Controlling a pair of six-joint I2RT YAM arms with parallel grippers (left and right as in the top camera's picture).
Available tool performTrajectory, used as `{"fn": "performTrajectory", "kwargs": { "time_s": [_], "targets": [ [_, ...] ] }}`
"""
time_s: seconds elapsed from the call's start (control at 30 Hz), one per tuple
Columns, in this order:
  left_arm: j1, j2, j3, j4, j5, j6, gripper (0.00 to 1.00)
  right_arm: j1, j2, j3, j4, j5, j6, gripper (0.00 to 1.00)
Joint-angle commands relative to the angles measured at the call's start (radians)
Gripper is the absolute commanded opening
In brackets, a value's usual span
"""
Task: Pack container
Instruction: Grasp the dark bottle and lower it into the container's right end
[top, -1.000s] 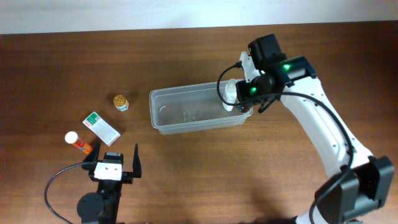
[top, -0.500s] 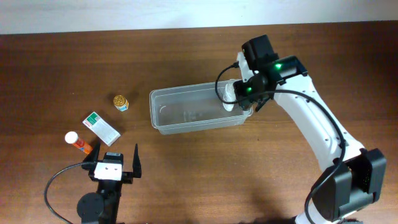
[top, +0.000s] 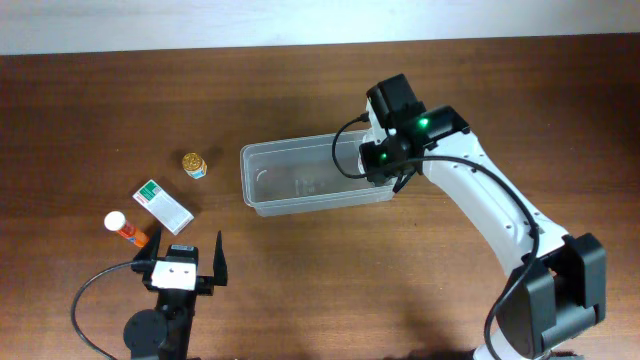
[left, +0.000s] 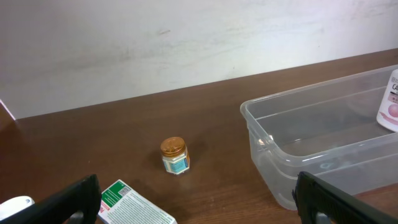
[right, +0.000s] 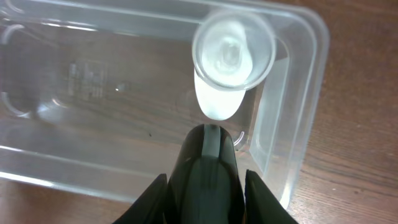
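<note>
White bottle (right: 231, 62) (clear cap) in container (right: 308, 106)

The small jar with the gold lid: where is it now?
In the overhead view, the jar stands left of the container, apart from it, with the green-and-white box nearest, on its lower left.

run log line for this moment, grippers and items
right gripper: part open at container right end | left gripper: open | jar, box, orange bottle: on table, unpacked
</note>
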Motion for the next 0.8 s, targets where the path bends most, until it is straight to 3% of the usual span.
{"fn": "performTrajectory", "kwargs": {
  "time_s": [0.0,0.23,0.77],
  "targets": [
    [0.005,-0.006,-0.006,0.000,0.011,0.010,0.99,0.010,-0.005,-0.058,0.052,0.013,0.030,0.28],
    [0.005,-0.006,-0.006,0.000,0.011,0.010,0.99,0.010,-0.004,-0.131,0.168,0.039,0.030,0.29],
    [0.005,-0.006,-0.006,0.000,0.011,0.010,0.99,0.008,0.043,-0.145,0.190,0.038,0.034,0.29]
  ]
}}
